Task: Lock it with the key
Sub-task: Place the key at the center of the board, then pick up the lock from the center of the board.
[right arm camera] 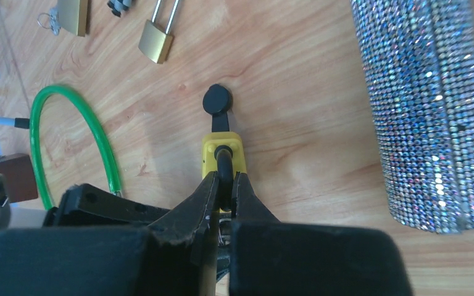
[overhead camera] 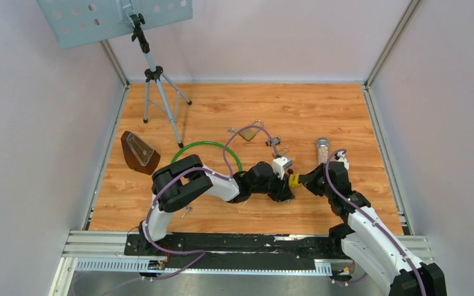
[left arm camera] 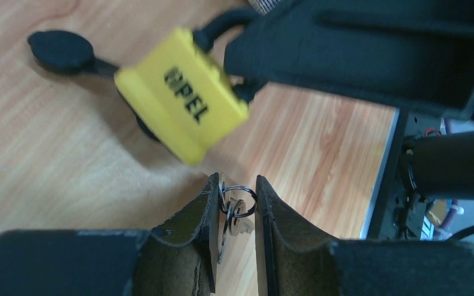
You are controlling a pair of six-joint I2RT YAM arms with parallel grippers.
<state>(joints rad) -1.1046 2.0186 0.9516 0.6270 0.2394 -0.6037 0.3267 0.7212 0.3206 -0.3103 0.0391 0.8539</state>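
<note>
Top external view: the yellow padlock sits a little toward 4 o'clock from the middle of the table. My left pincer comes at it from 9 o'clock and my right pincer from 3 o'clock. A glittery cylinder lies at 1 o'clock from the padlock, and a green hoop lies at 10 o'clock, well apart.

On my right wrist view, my right fingers are pressed together on the padlock's black shackle, with no gap showing. The yellow body points away toward 12 o'clock. Its black flap lies on the wood just beyond that end. A brass padlock rests further out at 11 o'clock.

On my left wrist view, the padlock hangs tilted at 11 o'clock from my fingertips, with dark lettering on its face and a shadow under it. I cannot tell whether it touches the wood. My left fingers stand only narrowly apart, and the key ring spans the slot between them. A key hangs just under the ring. Another thin piece of metal lies flat against the 9 o'clock finger. I am gripping this bunch. The key is near the padlock's lower end but not touching it, and I cannot see the keyhole.
</note>
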